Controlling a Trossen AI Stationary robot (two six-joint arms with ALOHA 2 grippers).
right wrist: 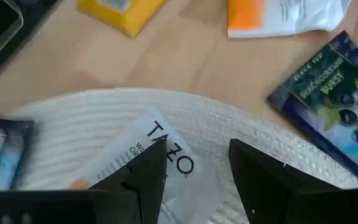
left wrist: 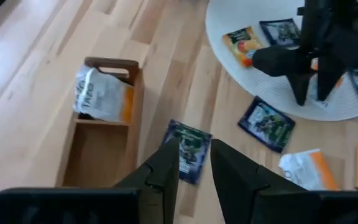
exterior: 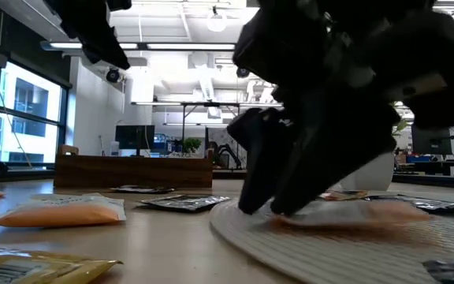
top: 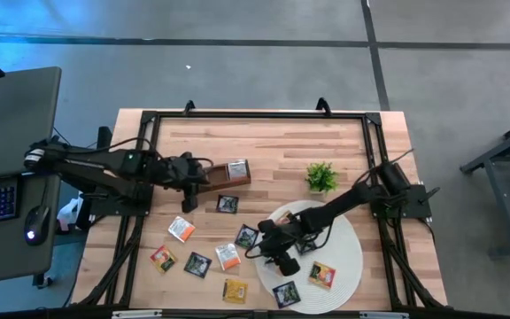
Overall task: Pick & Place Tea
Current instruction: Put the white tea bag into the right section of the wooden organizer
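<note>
From above: the right gripper is low over the near-left edge of the round white mat, while the left gripper hangs beside the brown wooden tray, which holds one white-and-orange packet. Other tea packets lie scattered on the table near the mat and on it; the small plant stands apart, behind the mat. At table height: dark fingers touch down on the mat over a pale orange-tinted packet; the tray sits far back. Left wrist view: its fingers stand slightly apart with nothing between them, above a dark blue packet; the tray's far compartment holds the white packet, the nearer one looks bare. Right wrist view: fingers partly open and closing, straddling a white Tazo packet lying flat on the mat, not yet pinched. Risk, as I judge it: the flat packet may slide on the weave or slip out when the fingers close, or the tips may snag the mat.
</note>
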